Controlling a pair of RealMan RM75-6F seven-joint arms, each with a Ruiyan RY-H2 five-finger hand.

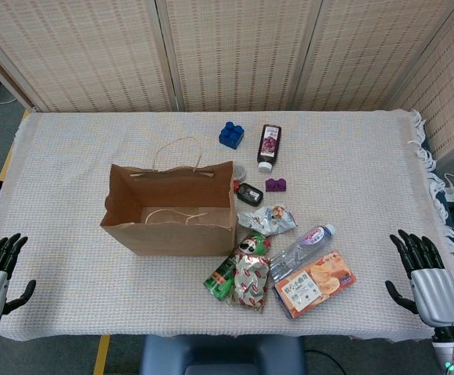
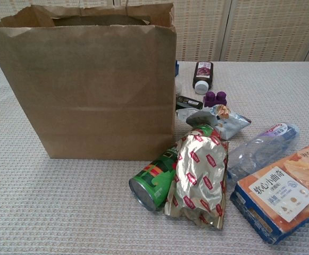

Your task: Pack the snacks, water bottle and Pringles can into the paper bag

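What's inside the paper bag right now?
The head view shows the paper bag open, with only its bare floor and a loop of handle string inside. No snacks are visible; the near wall hides the front strip of the floor.

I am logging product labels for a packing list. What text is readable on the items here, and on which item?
Orange and blue cracker box: Chinese print "软心小曲奇", read with doubt; smaller lines too small.
Gold foil snack bag: red logo patches, blurred.
Green Pringles can: label unreadable.
Clear water bottle: label blurred.
Dark purple-label bottle: text too small.
Brown paper bag: no print.
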